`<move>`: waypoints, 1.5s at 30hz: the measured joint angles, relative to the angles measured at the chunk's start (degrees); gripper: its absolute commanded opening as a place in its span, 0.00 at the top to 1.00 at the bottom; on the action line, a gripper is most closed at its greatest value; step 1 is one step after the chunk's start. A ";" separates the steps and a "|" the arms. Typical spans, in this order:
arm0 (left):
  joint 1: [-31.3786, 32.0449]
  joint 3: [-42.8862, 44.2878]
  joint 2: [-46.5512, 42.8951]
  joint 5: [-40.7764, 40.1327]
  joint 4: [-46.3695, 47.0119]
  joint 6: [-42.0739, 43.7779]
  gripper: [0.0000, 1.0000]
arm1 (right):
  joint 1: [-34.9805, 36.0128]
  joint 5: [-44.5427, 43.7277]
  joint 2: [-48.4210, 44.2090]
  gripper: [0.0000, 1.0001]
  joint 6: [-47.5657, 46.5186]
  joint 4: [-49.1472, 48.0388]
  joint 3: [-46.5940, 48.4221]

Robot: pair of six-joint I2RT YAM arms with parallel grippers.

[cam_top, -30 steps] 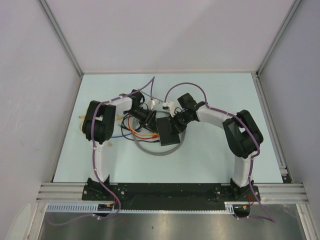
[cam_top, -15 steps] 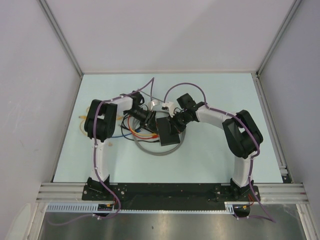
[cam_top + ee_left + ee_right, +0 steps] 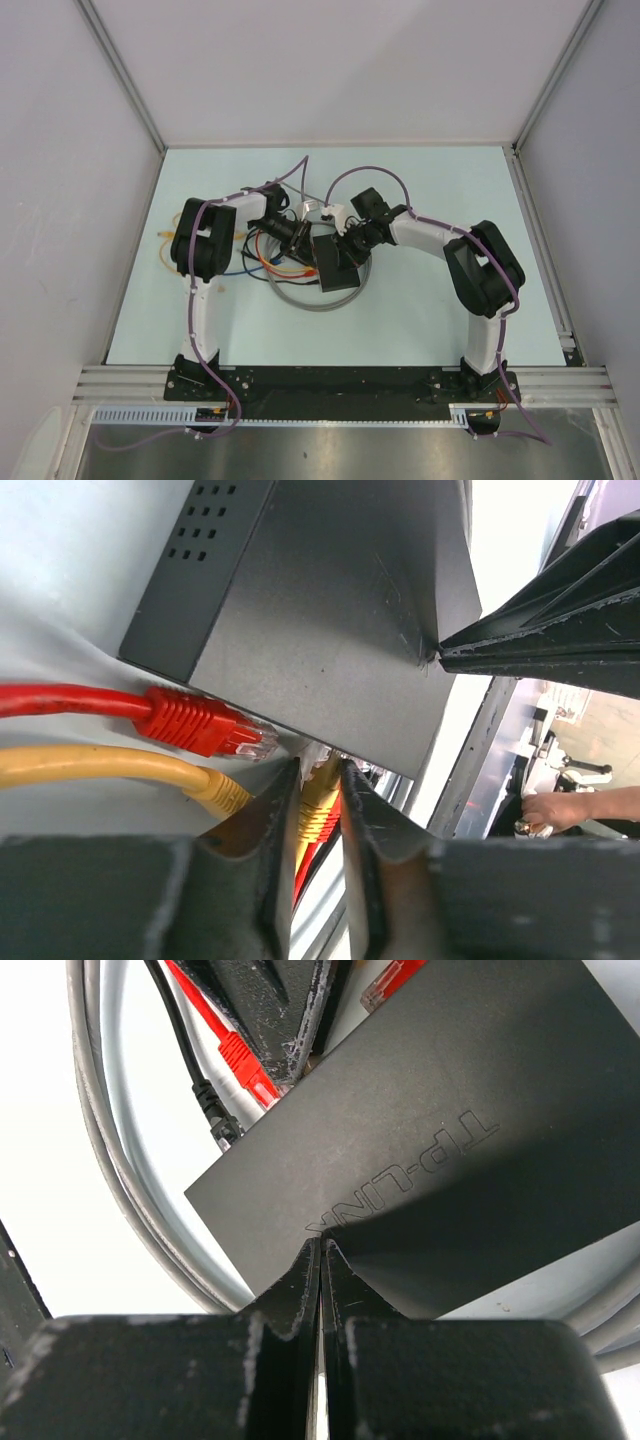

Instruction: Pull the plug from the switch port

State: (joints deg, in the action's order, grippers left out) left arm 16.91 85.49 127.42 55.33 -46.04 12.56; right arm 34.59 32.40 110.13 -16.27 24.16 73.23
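Observation:
The switch (image 3: 336, 263) is a flat matte-black box lying mid-table inside a loop of grey cable. In the left wrist view the switch (image 3: 330, 610) fills the top, and my left gripper (image 3: 320, 780) has its jaws shut on a yellow plug (image 3: 318, 808) at the switch's front edge. From above, my left gripper (image 3: 305, 250) sits at the switch's left side. My right gripper (image 3: 322, 1245) is shut with nothing in it, its tips pressing down on the switch (image 3: 430, 1130) top. It reaches in from the right (image 3: 347, 247).
A red plug (image 3: 200, 723) and a second yellow plug (image 3: 215, 790) lie left of the held one. A red plug (image 3: 245, 1065) and a black plug (image 3: 215, 1110) meet the switch's far edge. Grey cable (image 3: 300, 300) coils round the switch. Loose cables (image 3: 250, 262) lie to its left.
My left gripper's jaws have narrowed onto the yellow plug. Both arms and the switch have hardly moved in the top view.

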 measured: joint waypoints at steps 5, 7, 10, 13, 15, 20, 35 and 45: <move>-0.09 0.13 0.00 0.44 -0.37 0.42 0.97 | 0.22 -0.15 0.00 1.00 -0.07 -0.28 0.00; -0.13 0.15 -0.02 0.50 -0.39 0.52 1.00 | 0.26 -0.22 0.00 1.00 -0.07 -0.31 -0.02; -0.15 0.37 -0.02 0.42 -0.74 0.61 1.00 | 0.35 -0.24 0.00 1.00 -0.07 -0.44 -0.02; -0.09 0.79 0.00 0.13 -1.31 1.20 1.00 | 0.48 -0.42 0.00 1.00 -0.09 -0.52 -0.02; 0.09 1.16 0.00 -0.20 -1.84 1.60 1.00 | 0.57 -0.48 0.00 1.00 -0.09 -0.59 -0.02; 0.28 1.53 0.00 -0.70 -2.56 3.41 1.00 | 0.79 -0.68 0.00 1.00 -0.13 -0.76 -0.02; 0.57 8.35 3.67 -1.77 -11.08 8.83 1.00 | 1.36 -1.49 0.00 1.00 -0.33 -1.25 -0.04; 0.04 7.78 4.11 0.20 -11.72 12.33 1.00 | 1.42 -1.60 0.00 1.00 -0.35 -1.38 -0.04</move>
State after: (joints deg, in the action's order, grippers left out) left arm 16.95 93.27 131.52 55.53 -57.76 24.88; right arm 36.01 30.81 110.13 -16.62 22.79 73.19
